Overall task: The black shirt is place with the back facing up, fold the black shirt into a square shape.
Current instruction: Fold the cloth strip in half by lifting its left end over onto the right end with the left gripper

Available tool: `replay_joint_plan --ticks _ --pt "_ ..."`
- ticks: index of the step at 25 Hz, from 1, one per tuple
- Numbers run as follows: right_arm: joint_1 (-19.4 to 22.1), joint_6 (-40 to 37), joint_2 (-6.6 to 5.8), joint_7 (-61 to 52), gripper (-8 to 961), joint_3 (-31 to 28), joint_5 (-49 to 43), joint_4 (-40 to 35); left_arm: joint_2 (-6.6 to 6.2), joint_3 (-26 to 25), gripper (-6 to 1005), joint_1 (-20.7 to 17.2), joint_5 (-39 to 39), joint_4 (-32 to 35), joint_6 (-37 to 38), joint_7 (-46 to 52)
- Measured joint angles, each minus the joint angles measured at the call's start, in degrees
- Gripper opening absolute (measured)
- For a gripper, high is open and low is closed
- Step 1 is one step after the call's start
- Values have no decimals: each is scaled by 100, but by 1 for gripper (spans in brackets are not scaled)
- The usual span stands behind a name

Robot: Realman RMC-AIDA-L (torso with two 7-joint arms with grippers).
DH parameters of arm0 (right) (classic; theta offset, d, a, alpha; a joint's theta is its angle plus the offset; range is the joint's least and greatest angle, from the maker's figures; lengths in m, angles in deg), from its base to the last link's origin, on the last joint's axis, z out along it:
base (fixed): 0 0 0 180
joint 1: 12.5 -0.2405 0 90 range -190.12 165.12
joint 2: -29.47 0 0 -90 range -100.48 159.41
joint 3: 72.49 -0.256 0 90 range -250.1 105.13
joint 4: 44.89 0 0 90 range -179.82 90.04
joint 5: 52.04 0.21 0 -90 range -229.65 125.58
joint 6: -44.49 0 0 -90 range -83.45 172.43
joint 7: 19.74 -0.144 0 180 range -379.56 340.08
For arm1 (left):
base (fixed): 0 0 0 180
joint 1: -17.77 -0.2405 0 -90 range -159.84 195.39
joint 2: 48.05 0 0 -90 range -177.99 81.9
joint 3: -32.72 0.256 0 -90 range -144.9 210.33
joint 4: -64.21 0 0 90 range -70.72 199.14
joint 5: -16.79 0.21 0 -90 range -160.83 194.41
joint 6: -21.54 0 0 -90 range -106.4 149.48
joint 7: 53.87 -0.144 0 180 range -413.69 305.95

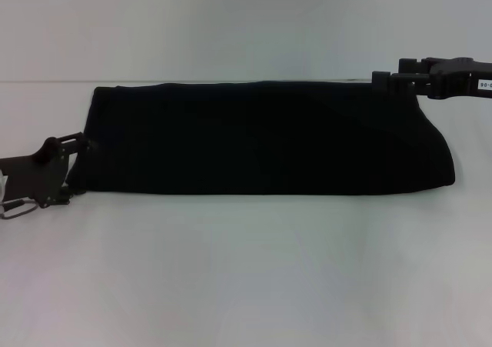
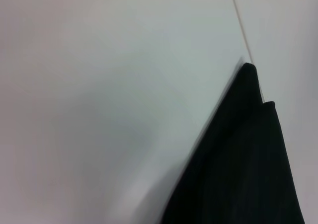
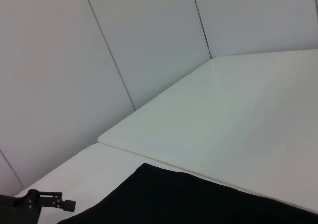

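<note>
The black shirt (image 1: 261,135) lies on the white table (image 1: 246,270) as a long flat band running left to right, plain side up with no print showing. My left gripper (image 1: 77,141) is at the band's left end, touching or just beside its edge. My right gripper (image 1: 382,81) hovers well above the far right corner of the band. In the left wrist view a pointed corner of the shirt (image 2: 238,169) rests on the table. The right wrist view shows the shirt's far edge (image 3: 198,199) and, farther off, the left gripper (image 3: 44,201).
A second white tabletop (image 3: 223,110) adjoins the first behind the shirt, with a thin seam between them. Pale wall panels (image 3: 74,60) close off the back. Bare table surface stretches in front of the shirt toward the near edge.
</note>
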Motion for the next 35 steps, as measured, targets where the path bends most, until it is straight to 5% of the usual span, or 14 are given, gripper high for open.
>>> replay_joint_plan --ticks 23,28,31,35 --pt "-5 18 0 0 916 7 -1 0 0 152 846 4 -23 -18 -119 -924" --pt "-5 18 0 5 916 8 -1 0 0 205 666 -25 -13 -38 -168 -1040" --pt "-5 18 0 22 915 4 -1 0 1 241 429 -26 4 -42 -214 -1087" --pt "-5 18 3 29 915 12 -1 0 10 257 276 -25 6 -50 -272 -1178"
